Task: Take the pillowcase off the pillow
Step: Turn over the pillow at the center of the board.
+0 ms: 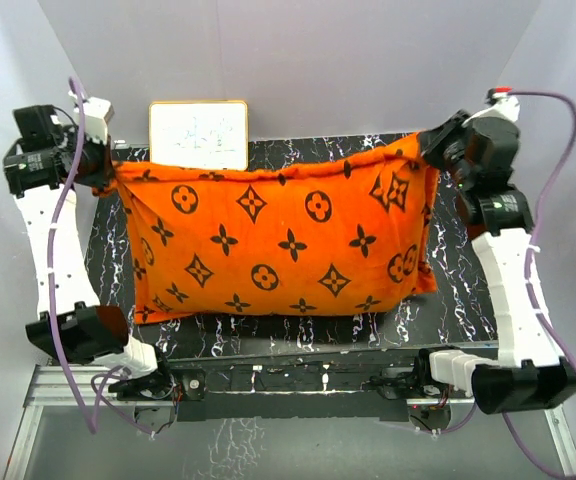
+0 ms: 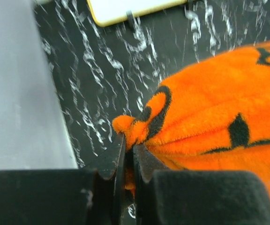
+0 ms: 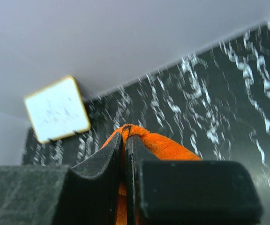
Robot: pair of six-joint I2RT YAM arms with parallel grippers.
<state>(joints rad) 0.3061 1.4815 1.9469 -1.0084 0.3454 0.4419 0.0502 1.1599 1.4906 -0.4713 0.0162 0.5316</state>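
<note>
The left gripper has its two black fingers squeezed tight on one corner of the orange pillowcase. A little orange tuft pokes out just past its tips. The right gripper pinches the other far corner the same way, with a fold of orange sticking up between its fingers.

The pillowcase is stretched from one gripper to the other. It is held up over the black table with white swirls, and most of it spreads from the grippers back toward the arm bases. I cannot see the pillow. I think it is hidden inside, because the case looks fat and puffy. A small whiteboard stands just past the left gripper, by the back wall.

The cloth looks soft, fuzzy and floppy, so it will bend and bunch up. The whole thing should be light but big and squishy. Fuzzy cloth may cling to the stuffing, and a small pinch on a corner could slip out. The corners seem like good places to hold. I cannot tell which side of the case is open.
</note>
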